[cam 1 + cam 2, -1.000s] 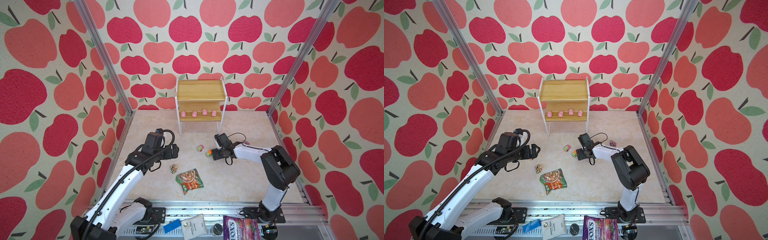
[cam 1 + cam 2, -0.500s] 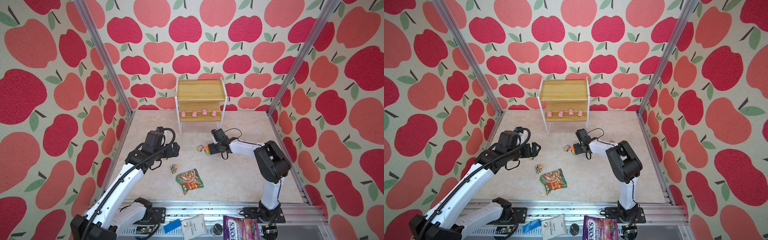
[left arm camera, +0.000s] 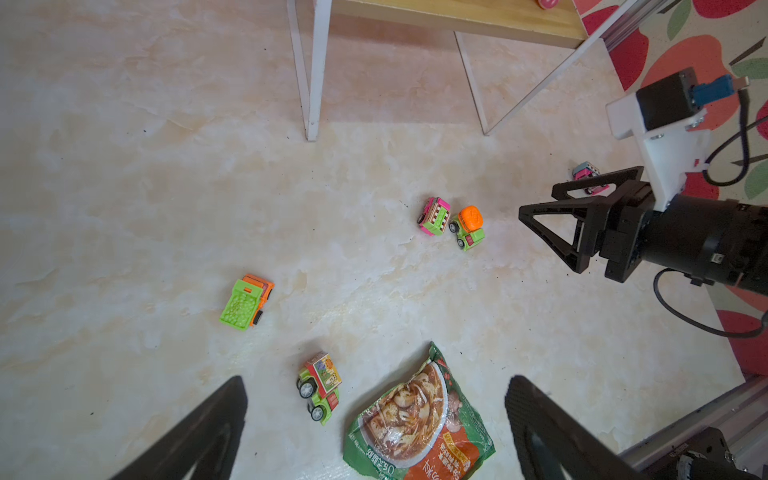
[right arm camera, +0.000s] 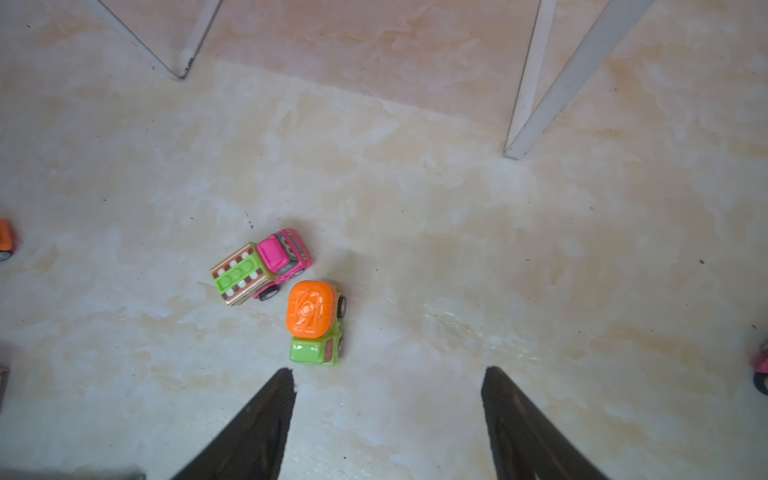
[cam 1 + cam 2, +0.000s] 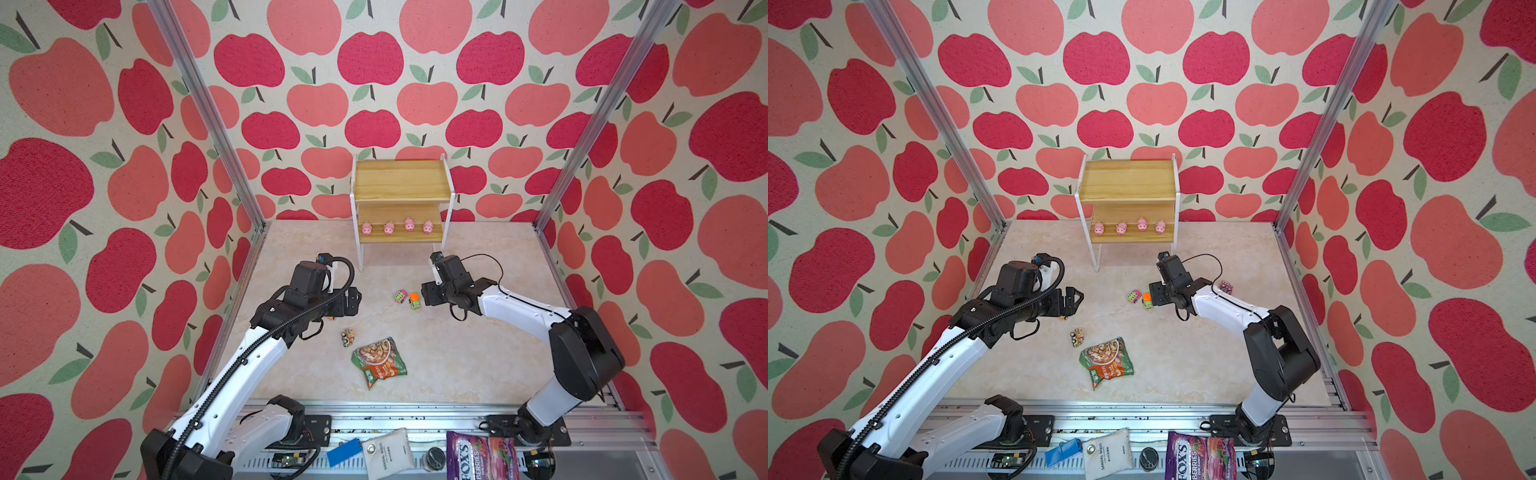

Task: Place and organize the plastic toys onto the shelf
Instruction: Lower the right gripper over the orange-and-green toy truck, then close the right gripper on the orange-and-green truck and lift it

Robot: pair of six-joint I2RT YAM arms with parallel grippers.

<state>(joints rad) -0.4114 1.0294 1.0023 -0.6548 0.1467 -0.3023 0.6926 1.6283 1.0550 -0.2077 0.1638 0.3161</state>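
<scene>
Now that the right gripper (image 4: pixel 389 370) has lifted, the orange-topped truck (image 4: pixel 313 322) lies just ahead of its open, empty jaws, graspable next.

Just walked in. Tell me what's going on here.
Two robot arms are sorting small toys onto the shelf. Four pink pigs already stand on its lower board; the top board is bare. Five toy trucks are on the table. The right gripper, open and empty, is next to the orange-and-green truck, beside a pink truck. The left gripper hangs open over the table, holding nothing.
</scene>
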